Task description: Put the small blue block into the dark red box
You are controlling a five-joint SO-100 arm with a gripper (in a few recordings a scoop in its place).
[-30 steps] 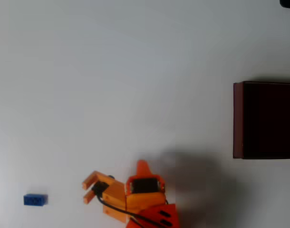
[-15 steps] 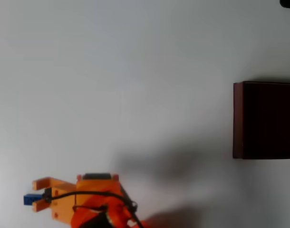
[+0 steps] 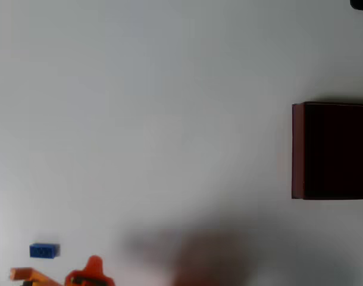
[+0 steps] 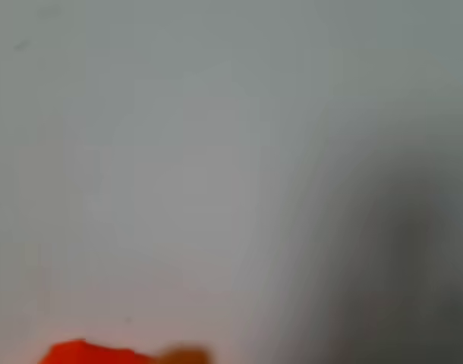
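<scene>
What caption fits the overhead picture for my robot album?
Orange gripper at the bottom edge, below a small blue block; dark red box far right on a white table.

Bare robot test bench, plain white tabletop point(image 3: 169, 89), nothing else tells the place

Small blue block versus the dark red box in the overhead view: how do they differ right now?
The small bright blue rectangular block is tiny; the large dark red square box dwarfs it. The block is solid and lies bottom left; the box is open-topped, dark inside, at the right edge. Both rest on the white table, far apart.
</scene>
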